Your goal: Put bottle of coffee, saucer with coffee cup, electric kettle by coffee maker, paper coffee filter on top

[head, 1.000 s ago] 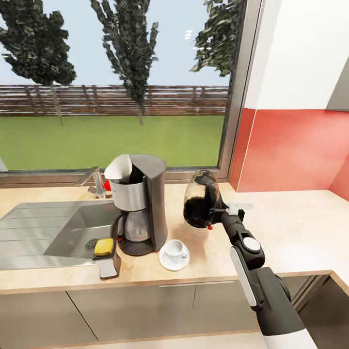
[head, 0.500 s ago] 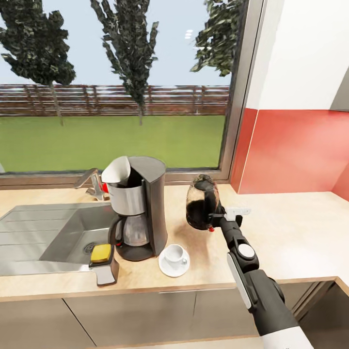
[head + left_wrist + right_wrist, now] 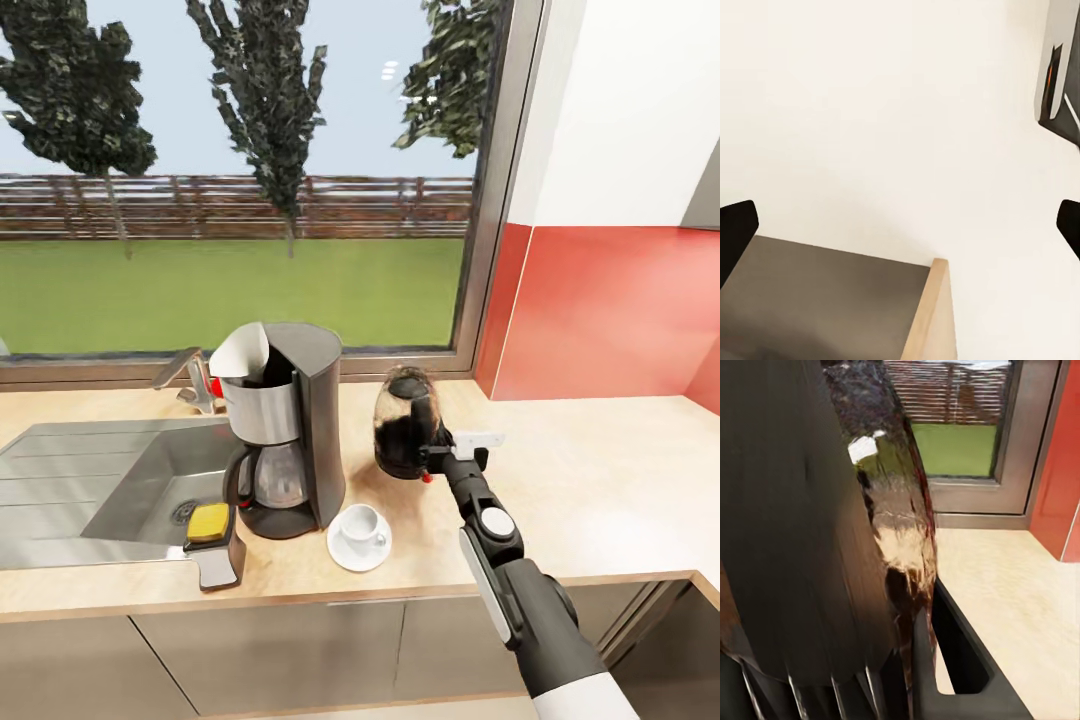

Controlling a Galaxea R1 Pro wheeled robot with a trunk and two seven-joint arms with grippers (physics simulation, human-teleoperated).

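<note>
Head view: my right gripper [image 3: 428, 458] is clamped on the electric kettle [image 3: 402, 422], low over the counter [image 3: 600, 480] beside the coffee maker [image 3: 285, 425]. Glass (probably heavy, slippery, breakable), so I hold its handle.
</note>
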